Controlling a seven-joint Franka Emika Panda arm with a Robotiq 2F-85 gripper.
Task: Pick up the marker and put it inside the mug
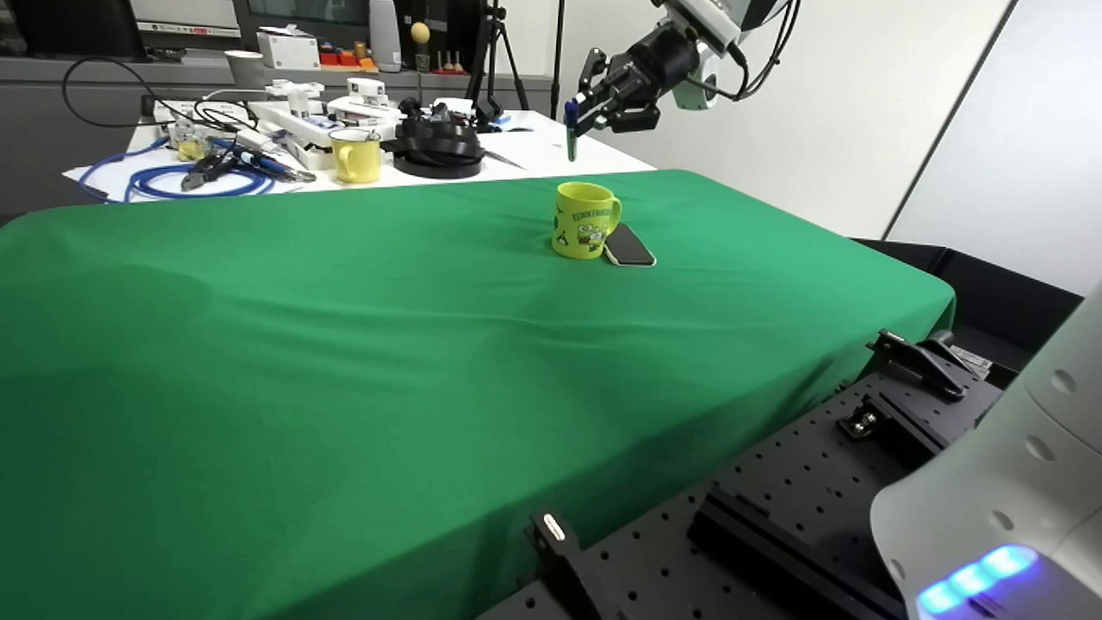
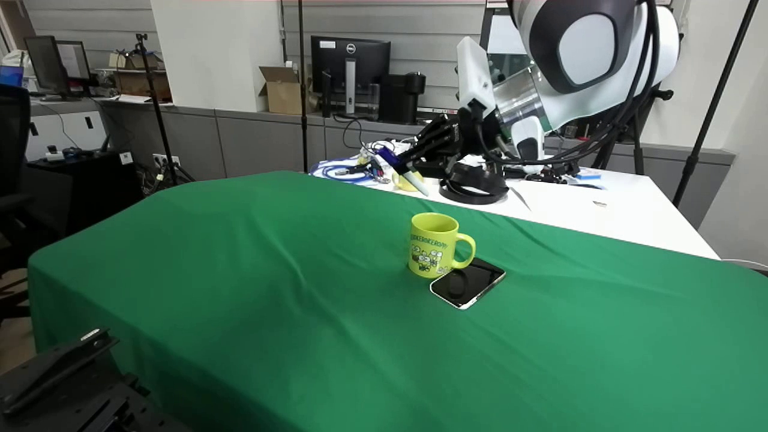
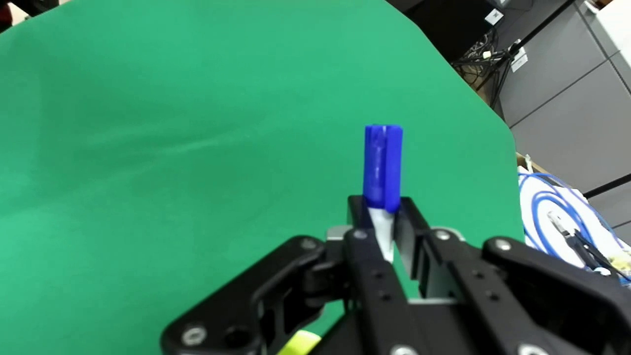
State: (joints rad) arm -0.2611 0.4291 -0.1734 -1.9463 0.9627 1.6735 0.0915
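On green cloth (image 2: 270,330), mug (image 2: 432,245) beside phone (image 2: 471,283), jaws gripping marker (image 3: 383,190) aloft, cluttered white table (image 2: 558,198) beyond, grey panels (image 2: 258,147)

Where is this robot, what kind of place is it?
Probably a robotics lab, though I can't be certain. There's a white-and-black jointed robot arm, a flat black plate dotted with holes, and a black rectangular computer monitor.

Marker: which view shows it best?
The wrist view: the marker is largest there, its blue cap unobstructed, though the hand covers part of its white barrel. Both exterior views show it smaller, held cap end up; in an exterior view its white lower end also shows below the hand.
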